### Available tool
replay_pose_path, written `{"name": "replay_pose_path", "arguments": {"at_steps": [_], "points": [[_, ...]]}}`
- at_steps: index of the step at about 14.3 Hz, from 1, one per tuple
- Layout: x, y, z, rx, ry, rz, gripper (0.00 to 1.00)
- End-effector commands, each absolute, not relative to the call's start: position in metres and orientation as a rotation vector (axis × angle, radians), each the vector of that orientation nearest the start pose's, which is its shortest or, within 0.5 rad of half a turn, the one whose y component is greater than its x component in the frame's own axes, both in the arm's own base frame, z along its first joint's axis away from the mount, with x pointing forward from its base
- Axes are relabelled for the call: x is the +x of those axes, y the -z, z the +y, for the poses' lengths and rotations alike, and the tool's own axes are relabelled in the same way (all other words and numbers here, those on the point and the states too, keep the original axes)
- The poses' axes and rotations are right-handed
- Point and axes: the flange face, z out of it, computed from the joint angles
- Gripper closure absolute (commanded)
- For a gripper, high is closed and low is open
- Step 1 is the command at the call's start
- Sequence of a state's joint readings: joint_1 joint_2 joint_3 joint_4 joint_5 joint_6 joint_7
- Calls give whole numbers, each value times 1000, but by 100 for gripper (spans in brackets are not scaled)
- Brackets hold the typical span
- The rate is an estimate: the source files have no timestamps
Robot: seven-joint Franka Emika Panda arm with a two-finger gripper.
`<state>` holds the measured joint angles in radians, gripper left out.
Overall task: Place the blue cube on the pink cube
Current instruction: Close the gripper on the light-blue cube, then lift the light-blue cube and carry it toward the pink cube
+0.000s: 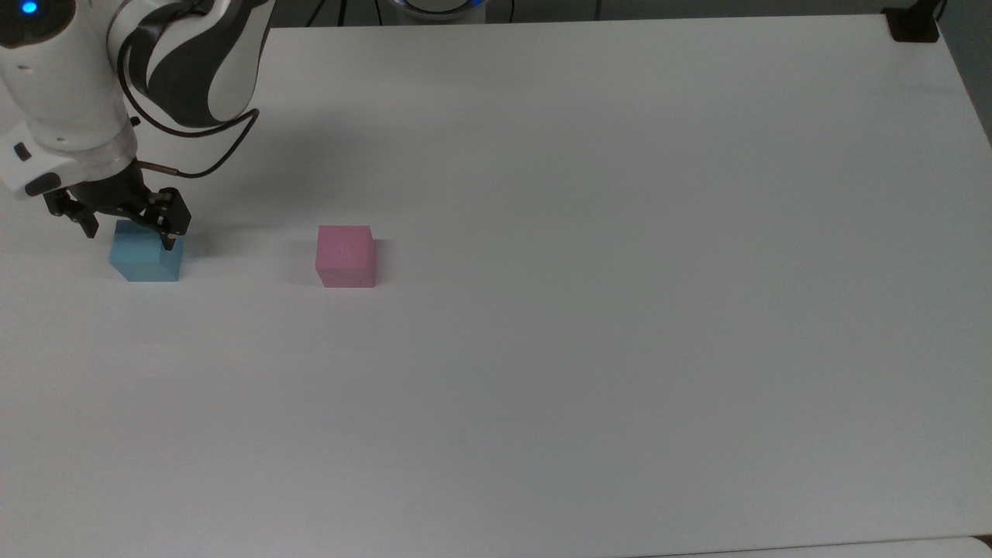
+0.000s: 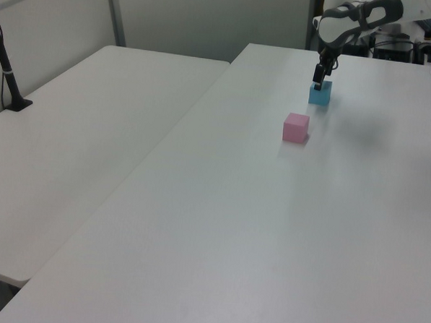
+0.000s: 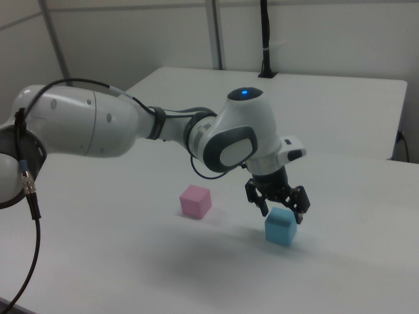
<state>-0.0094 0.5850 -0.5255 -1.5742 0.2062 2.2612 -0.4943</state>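
Observation:
The blue cube (image 1: 146, 260) rests on the white table (image 1: 589, 310) at the top view's left. The pink cube (image 1: 346, 256) sits apart from it, to its right in the top view. My gripper (image 1: 129, 237) is open and points down over the blue cube, one finger on each side of its top edge. In the right view the gripper (image 3: 282, 214) straddles the upper part of the blue cube (image 3: 281, 230), with the pink cube (image 3: 196, 201) to the right view's left. In the left view the gripper (image 2: 318, 84) hangs right over the blue cube (image 2: 320, 96), which lies beyond the pink cube (image 2: 295, 128).
The white arm (image 1: 70, 85) and its black cable (image 1: 209, 147) reach in from the top view's upper left. A black clamp (image 1: 914, 25) sits at the table's far right corner. A second table (image 2: 87, 133) with a black pole (image 2: 5, 64) adjoins in the left view.

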Motion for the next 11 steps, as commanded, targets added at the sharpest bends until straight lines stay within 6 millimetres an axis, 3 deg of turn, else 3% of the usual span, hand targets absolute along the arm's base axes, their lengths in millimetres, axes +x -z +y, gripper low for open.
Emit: {"name": "replay_pose_path", "arguments": {"at_steps": [1,2,3,5,6,7,11], "points": [[644,-340,-302,-3312,193,76,1],[645,-335,-299,-3310,184,71,6],[646,-330,-298,-3311,176,70,19],[647,-334,-297,-3314,197,68,71],[647,-341,-296,-3309,207,66,86],[647,-356,-293,-3295,237,72,91],[627,-416,-276,-3196,239,80,91]]}}
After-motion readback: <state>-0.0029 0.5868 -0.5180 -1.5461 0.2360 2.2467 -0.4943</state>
